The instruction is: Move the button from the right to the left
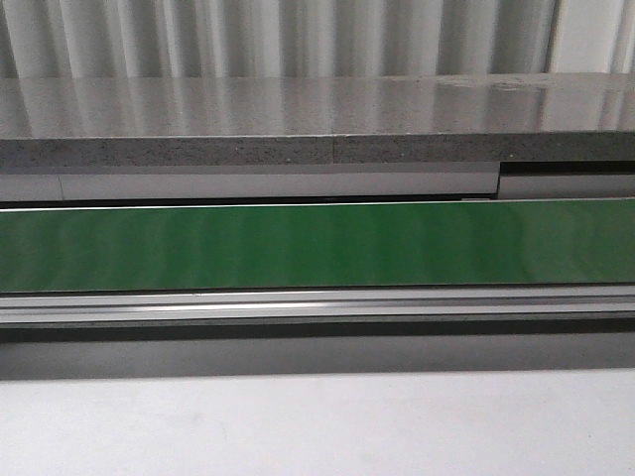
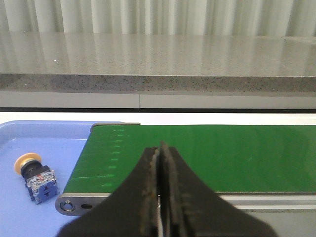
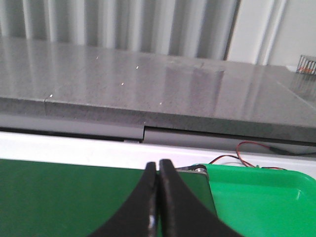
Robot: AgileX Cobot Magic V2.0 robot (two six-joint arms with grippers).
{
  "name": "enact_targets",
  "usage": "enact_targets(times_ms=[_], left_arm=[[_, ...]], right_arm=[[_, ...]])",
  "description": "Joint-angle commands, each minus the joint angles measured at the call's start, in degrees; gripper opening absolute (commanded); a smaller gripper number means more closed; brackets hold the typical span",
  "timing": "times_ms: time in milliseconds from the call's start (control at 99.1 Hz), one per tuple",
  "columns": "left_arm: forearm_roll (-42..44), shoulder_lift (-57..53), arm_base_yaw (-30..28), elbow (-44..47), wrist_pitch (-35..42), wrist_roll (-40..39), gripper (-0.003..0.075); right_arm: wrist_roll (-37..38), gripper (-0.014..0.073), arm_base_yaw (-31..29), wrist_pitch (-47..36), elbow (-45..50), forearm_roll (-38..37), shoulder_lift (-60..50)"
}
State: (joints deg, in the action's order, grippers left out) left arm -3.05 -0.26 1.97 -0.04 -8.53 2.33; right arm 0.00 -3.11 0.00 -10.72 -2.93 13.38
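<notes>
Clenched, empty left gripper (image 2: 159, 163) hangs over the belt (image 2: 197, 153); button (image 2: 35, 177) lies beyond its end, on the blue tray (image 2: 29, 138), cap pointing away.

The right arm's black claw (image 3: 158, 197) has its two curved fingers pressed together with nothing between them, and it hangs over the end of a flat green conveyor belt (image 3: 64, 197). Just beside that belt end sits a bright green plastic tray (image 3: 261, 202) with a raised rim, and thin red and black wires (image 3: 247, 148) run along the white ledge behind the tray. Farther back a long speckled grey stone worktop (image 3: 148, 89) stretches across the view, in front of a wall of pale vertical corrugated panels (image 3: 123, 24).
</notes>
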Motion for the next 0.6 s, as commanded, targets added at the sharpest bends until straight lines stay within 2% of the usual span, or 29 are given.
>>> enact_targets(times_ms=[0,182,212,323,586], left_arm=[[0.0,-2.0,-0.2,1.4,4.6,-0.5,-0.002],[0.0,-2.0,-0.2,1.4,4.6,-0.5,-0.002],[0.0,-2.0,-0.2,1.4,4.6,-0.5,-0.002],[0.0,-2.0,-0.2,1.4,4.6,-0.5,-0.002],[0.0,-2.0,-0.2,1.4,4.6,-0.5,-0.002]], right_arm=[[5.8,-0.0066,-1.4,-8.0,3.8,-3.8,-2.5],[7.5,-0.0066,-1.6,-6.6,11.5,-3.3,-9.8],[7.5,-0.0066,-1.6,-2.3,11.3,-3.2,-11.0],[6.4,-0.0066,-1.6,3.5,11.3,0.1,-15.2],[4.2,-0.0066,-1.6,4.1,11.4,1.1,-14.9]])
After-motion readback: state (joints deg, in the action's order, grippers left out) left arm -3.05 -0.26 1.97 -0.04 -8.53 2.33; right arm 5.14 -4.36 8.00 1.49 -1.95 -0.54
